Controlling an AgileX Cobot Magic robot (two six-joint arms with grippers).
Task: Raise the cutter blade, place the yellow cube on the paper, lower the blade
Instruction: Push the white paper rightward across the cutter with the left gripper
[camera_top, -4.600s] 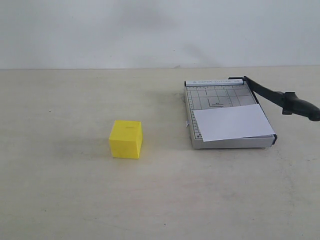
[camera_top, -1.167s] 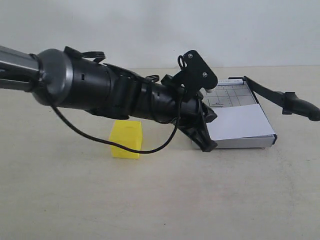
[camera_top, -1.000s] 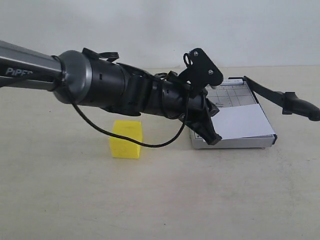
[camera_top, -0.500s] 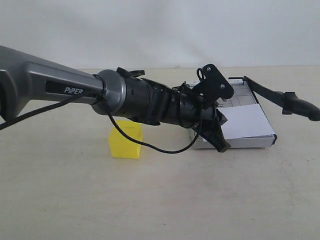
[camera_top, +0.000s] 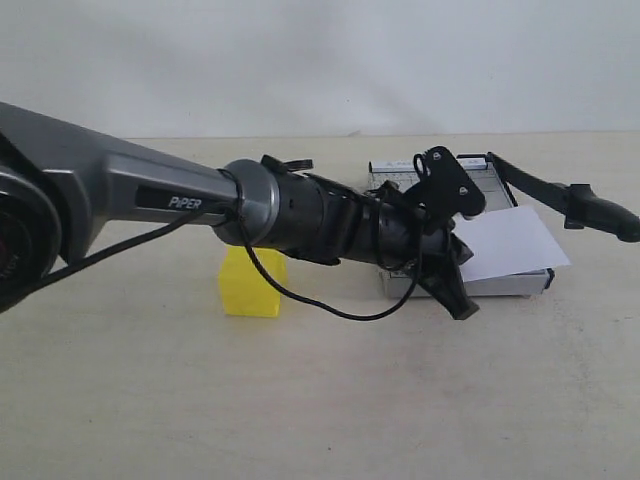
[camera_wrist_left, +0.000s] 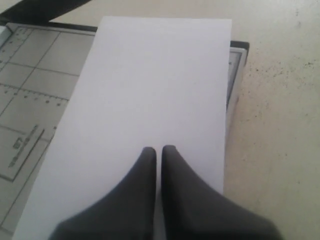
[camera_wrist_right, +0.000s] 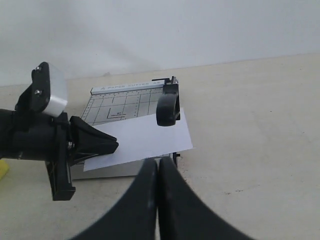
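Beige tabletop: a plain white paper sheet is laid askew on a grey gridded trimmer base under the black left gripper, shut and empty, by which it might be dragged off; a matte yellow cube is set well left.

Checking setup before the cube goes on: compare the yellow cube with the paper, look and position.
The yellow cube is a bright solid block; the paper is a flat white sheet. In the exterior view the cube stands on the table left of the trimmer base, partly behind the left arm; the paper lies skewed on that base, one corner past its edge. Shared: neither is gripped.
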